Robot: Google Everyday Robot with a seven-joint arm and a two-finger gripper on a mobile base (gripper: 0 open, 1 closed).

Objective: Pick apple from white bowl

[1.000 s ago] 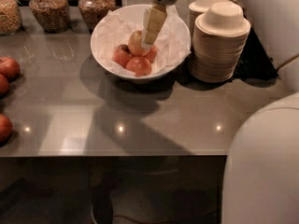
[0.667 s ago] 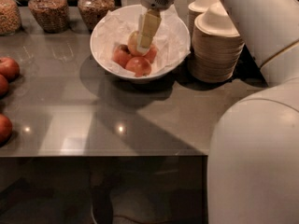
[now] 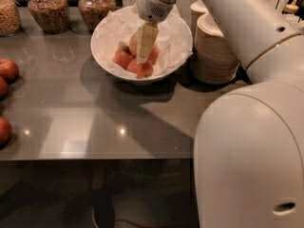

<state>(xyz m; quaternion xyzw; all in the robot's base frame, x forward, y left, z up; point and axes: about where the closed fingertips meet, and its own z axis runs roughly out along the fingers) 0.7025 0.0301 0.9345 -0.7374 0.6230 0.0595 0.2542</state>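
With bare desk (image 3: pixel 71 122) in front and stacked bowls (image 3: pixel 216 51) just beside its right rim, the white bowl (image 3: pixel 101 56) holds the apple (image 3: pixel 133 44), partly hidden behind the lowered gripper (image 3: pixel 142 56), whose opening I cannot tell.

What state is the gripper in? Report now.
Gripper: low in the white bowl, beside the apple; open or closed cannot be told.

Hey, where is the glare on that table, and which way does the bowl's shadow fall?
Camera view: small bright glints dot the glossy grey table near its front edge. Camera view: the white bowl throws a dark shadow beneath it and forward across the table. Camera view: the pincer hangs low inside the bowl, partly covering the apple.
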